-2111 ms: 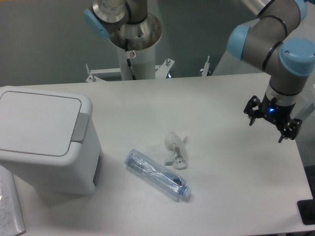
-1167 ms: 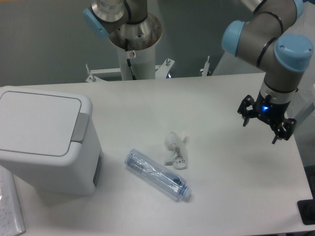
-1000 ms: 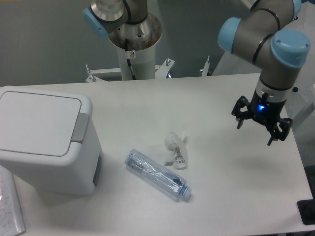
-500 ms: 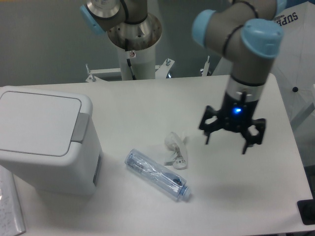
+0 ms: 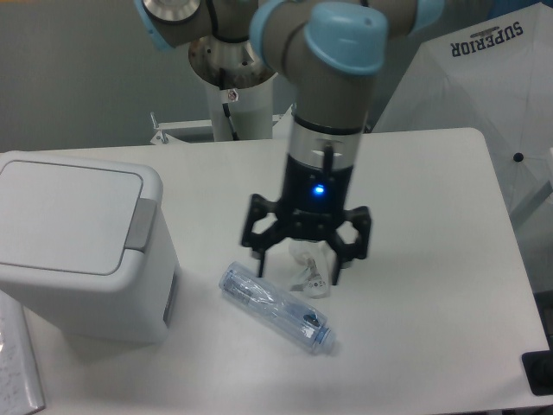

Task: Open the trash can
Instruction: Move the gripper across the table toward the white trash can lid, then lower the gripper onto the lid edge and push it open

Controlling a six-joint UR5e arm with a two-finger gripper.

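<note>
Bin sits lid-shut at left; a bottle and crumpled wrapper lie under the spread-fingered gripper.

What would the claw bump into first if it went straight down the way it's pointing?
Probably the crumpled clear wrapper right under the open claw, then the table. The plastic bottle lies just beside it; depth is hard to judge.

One trash can, one plastic bottle, one crumpled wrapper, one end effector
</note>
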